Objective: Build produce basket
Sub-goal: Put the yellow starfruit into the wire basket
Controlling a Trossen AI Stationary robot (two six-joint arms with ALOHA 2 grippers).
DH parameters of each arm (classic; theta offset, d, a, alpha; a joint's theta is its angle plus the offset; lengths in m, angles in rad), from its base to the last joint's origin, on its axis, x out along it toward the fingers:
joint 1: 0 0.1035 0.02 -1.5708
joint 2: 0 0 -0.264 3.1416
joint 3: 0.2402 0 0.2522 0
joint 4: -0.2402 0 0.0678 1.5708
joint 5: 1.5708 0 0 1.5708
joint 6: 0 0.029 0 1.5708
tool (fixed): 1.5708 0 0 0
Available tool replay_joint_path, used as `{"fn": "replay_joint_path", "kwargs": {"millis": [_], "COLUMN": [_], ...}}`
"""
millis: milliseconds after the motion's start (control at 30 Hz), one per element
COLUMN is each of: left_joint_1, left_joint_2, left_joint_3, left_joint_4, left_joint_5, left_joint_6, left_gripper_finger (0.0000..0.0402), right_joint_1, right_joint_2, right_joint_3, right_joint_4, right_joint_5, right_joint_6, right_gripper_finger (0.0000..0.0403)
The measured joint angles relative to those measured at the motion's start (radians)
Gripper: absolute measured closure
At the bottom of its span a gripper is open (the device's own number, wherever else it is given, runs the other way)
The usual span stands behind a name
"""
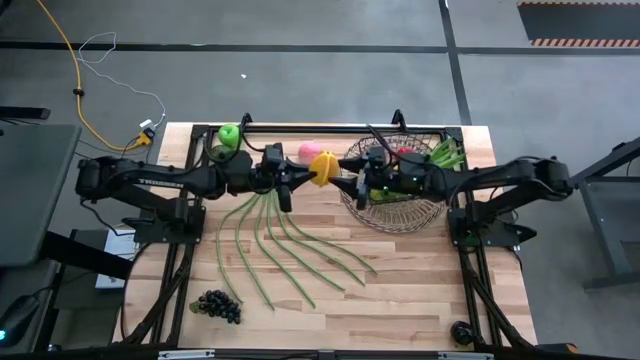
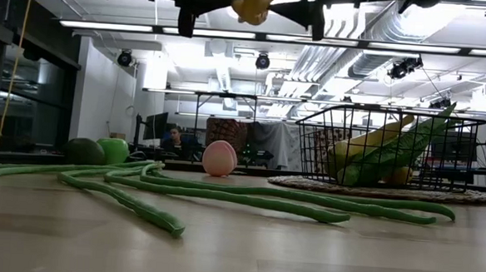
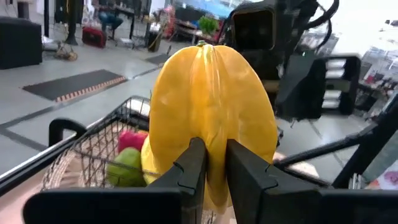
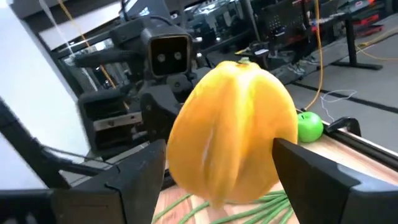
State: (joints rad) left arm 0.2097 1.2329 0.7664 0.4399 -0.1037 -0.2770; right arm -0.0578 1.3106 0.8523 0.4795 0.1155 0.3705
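We find the table (image 1: 420, 290) bare from four to six o'clock, open to approach. Long beans (image 1: 280, 245) fan across the centre toward seven, with grapes (image 1: 217, 306) at seven. The basket (image 1: 400, 210) blocks two o'clock. Both arms meet at twelve around a yellow fruit (image 1: 324, 168), closing that passage; a peach (image 1: 309, 151) and apple (image 1: 229, 134) crowd eleven.

Wooden table (image 1: 420, 290) bears beans (image 1: 290, 245), grapes (image 1: 217, 306), basket (image 1: 432, 212).

Grey floor (image 1: 300, 25) with a yellow cable (image 1: 75, 75) trailing across it; overhead, fluorescent strip lights (image 2: 115, 27), exposed ducts (image 2: 356, 42), someone seated at distant desks (image 2: 174, 139).
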Motion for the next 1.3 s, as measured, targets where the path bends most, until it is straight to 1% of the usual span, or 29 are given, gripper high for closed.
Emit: {"fn": "replay_joint_path", "kwargs": {"millis": [133, 333, 467, 567, 667, 933, 1067, 1133, 1300], "left_joint_1": [-0.011, -0.017, -0.017, -0.017, -0.017, -0.016, -0.016, -0.016, -0.014], "left_joint_2": [0.018, 0.023, 0.023, 0.016, 0.011, -0.012, -0.013, -0.013, -0.013], "left_joint_3": [0.000, 0.000, 0.000, 0.001, 0.002, 0.006, 0.006, 0.006, 0.005], "left_joint_4": [0.016, 0.037, 0.038, 0.035, 0.037, 0.043, 0.036, 0.035, 0.027], "left_joint_5": [-0.021, -0.046, -0.047, -0.047, -0.046, -0.033, -0.024, -0.027, -0.034], "left_joint_6": [0.000, 0.000, 0.000, 0.000, 0.005, 0.025, 0.026, 0.026, 0.024], "left_gripper_finger": [0.0358, 0.0358, 0.0358, 0.0358, 0.0358, 0.0357, 0.0347, 0.0337, 0.0292], "right_joint_1": [-0.002, -0.001, -0.001, -0.001, 0.000, 0.000, -0.001, -0.001, -0.001], "right_joint_2": [0.018, 0.011, 0.011, 0.011, 0.011, 0.013, 0.012, 0.012, 0.008], "right_joint_3": [0.022, 0.031, 0.031, 0.031, 0.031, 0.031, 0.031, 0.031, 0.031], "right_joint_4": [-0.004, -0.005, -0.005, -0.007, -0.005, -0.021, -0.027, -0.025, -0.031], "right_joint_5": [0.013, 0.010, 0.003, 0.001, -0.005, -0.004, -0.001, 0.000, -0.001], "right_joint_6": [0.015, 0.015, 0.015, 0.016, 0.018, 0.022, 0.022, 0.017, 0.014], "right_gripper_finger": [0.0119, 0.0119, 0.0135, 0.0161, 0.0198, 0.0326, 0.0385, 0.0392, 0.0378]}}
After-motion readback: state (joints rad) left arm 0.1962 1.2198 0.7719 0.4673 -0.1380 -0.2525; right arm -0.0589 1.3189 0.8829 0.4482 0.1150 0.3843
